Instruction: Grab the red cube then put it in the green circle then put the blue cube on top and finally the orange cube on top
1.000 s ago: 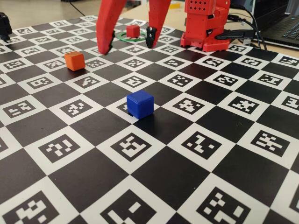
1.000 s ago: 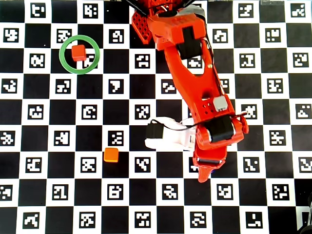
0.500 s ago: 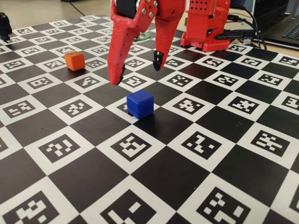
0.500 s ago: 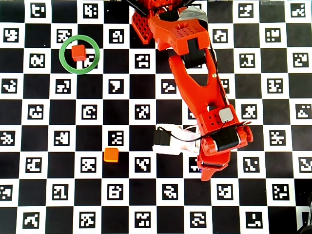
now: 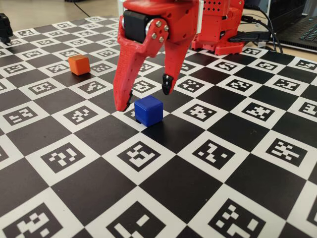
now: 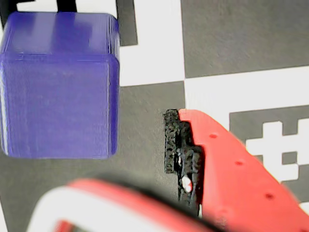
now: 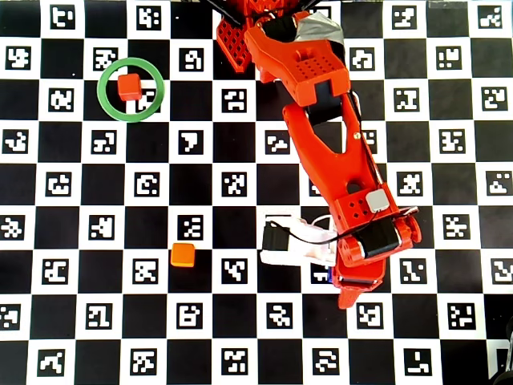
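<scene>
I am holding my fingers point(image 5: 143, 92) spread wide just above the blue cube point(image 5: 148, 110), not touching it, one tip hanging on each side.

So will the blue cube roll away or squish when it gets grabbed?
Probably neither. The blue cube sits flat on the board, so it shouldn't roll. It looks solid, with faint ridged sides in the wrist view, so the open gripper should hold it.
</scene>
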